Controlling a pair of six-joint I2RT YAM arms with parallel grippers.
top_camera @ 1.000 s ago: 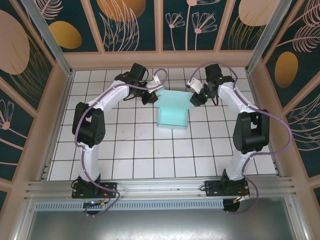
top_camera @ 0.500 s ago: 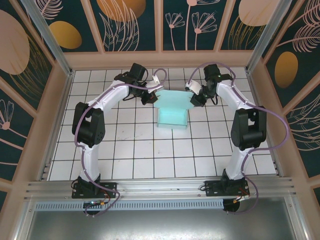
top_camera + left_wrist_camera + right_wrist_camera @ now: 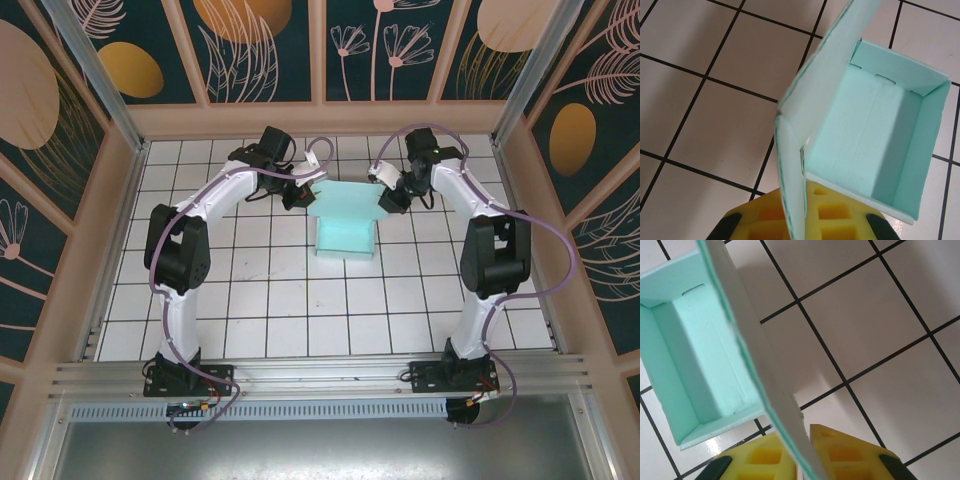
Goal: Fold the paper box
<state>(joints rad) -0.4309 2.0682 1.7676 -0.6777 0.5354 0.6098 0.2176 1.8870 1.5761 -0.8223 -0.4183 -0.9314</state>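
Top external: both left tool (image 3: 304,196) and right tool (image 3: 386,197) seemingly pinch one paper box (image 3: 345,226).

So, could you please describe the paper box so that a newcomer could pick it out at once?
On the white tiled table, look to the far middle, where the left gripper and right gripper reach. The paper box sits between them, each gripper holding a raised side flap. It is the only pale mint-blue thing there, a shallow open card tray.

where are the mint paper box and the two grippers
pale mint-blue card paper box (image 3: 345,215): top external view, inner floor
left gripper (image 3: 796,221): left wrist view, between yellow pads
right gripper (image 3: 805,455): right wrist view, between yellow pads
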